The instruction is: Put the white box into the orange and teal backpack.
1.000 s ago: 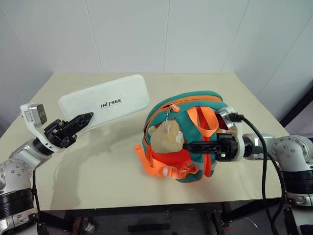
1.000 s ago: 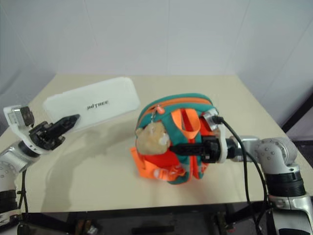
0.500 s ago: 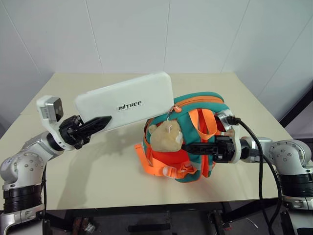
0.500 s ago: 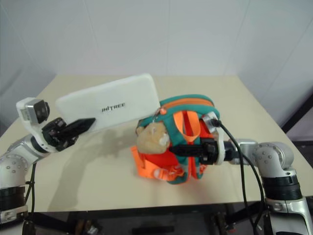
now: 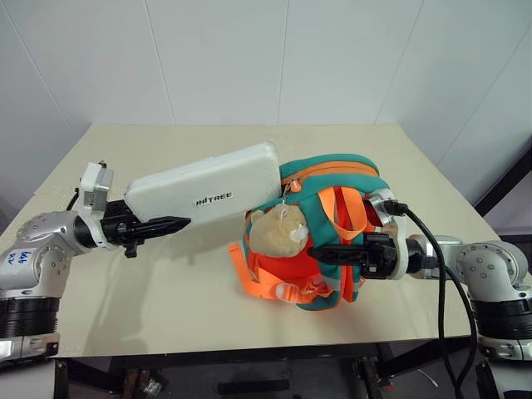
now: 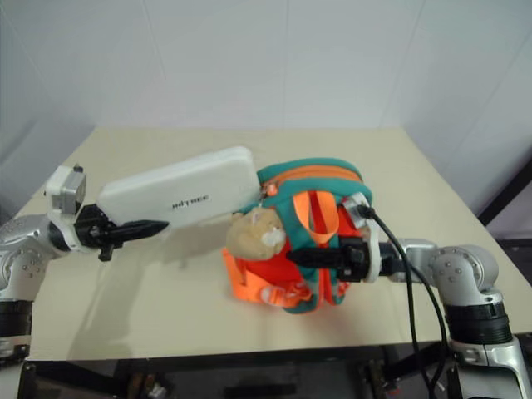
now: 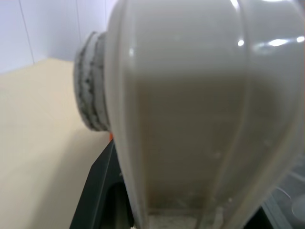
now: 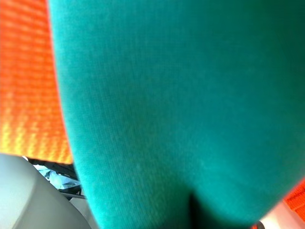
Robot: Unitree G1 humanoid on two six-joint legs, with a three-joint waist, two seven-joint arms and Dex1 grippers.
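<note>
The white box, long and flat with dark lettering, is held in the air by its left end, with my left gripper shut on it. Its right end reaches the top of the orange and teal backpack by the zipper. In the left wrist view the white box runs away from the camera. The backpack stands upright on the table with a tan plush toy hanging in front. My right gripper is shut on the backpack's teal strap, seen close up as teal fabric in the right wrist view.
The beige table carries the backpack at its centre right. Its front edge runs just below both arms. White walls stand behind. A black cable loops over my right forearm.
My left gripper has swung the white box right and rolled it, so its far end now meets the backpack's top. The right gripper has stayed put.
</note>
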